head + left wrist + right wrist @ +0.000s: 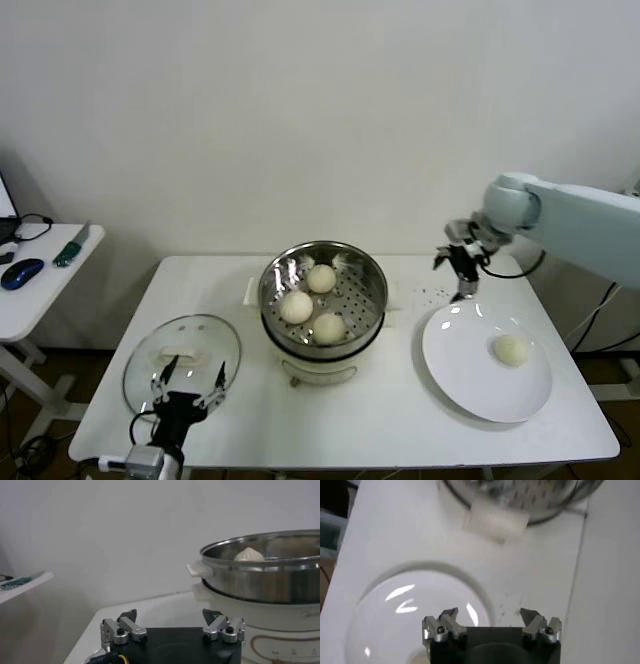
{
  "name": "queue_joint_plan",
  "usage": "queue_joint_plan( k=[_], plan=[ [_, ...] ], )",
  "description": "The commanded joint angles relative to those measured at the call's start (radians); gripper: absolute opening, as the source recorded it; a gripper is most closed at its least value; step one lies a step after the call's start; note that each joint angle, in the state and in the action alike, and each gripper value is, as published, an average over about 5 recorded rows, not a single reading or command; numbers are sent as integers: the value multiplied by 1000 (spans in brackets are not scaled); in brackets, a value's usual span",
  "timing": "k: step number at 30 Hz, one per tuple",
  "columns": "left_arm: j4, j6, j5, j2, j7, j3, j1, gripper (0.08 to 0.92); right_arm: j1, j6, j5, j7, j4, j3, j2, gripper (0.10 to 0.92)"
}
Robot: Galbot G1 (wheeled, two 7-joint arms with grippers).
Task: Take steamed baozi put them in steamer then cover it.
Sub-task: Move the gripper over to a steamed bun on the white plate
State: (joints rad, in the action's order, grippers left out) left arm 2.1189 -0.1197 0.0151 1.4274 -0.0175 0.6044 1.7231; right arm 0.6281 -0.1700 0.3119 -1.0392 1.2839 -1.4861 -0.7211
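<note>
1. Three steamed baozi (312,301) are seated in the steamer (323,298); a fourth (511,349) is left on the white plate (470,375).
2. Cover (182,360) is laid flat on the table (400,420), left of the steamer.
3. Left gripper (189,381) is held at the cover's near edge, jaws released, nothing grasped.
4. Right gripper (462,272) is held above the plate's far edge, jaws released, nothing grasped.

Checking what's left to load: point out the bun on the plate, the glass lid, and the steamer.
bun on the plate (511,349), head view, top of its dome
glass lid (200,335), head view, clear glass beyond its handle
steamer (372,272), head view, steel rim
</note>
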Motion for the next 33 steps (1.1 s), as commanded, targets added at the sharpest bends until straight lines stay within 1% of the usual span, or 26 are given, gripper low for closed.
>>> queue_joint_plan(
  k=[1, 8, 17, 23, 33],
  plan=[
    [-4, -3, 11, 10, 2, -2, 6, 823, -314, -32, -263, -50, -83, 205, 186, 823],
    [-8, -10, 24, 16, 8, -3, 8, 823, -469, -7, -342, -47, -161, 343, 161, 823],
    [-20, -12, 42, 26, 11, -21, 7, 823, -511, 8, -353, -46, -222, 361, 117, 823],
    [-22, -8, 43, 24, 10, -18, 12, 823, -555, 42, -394, -38, -271, 411, 98, 823],
    [-22, -3, 57, 27, 10, -24, 13, 823, -571, 59, -408, -34, -312, 445, 54, 823]
  ],
)
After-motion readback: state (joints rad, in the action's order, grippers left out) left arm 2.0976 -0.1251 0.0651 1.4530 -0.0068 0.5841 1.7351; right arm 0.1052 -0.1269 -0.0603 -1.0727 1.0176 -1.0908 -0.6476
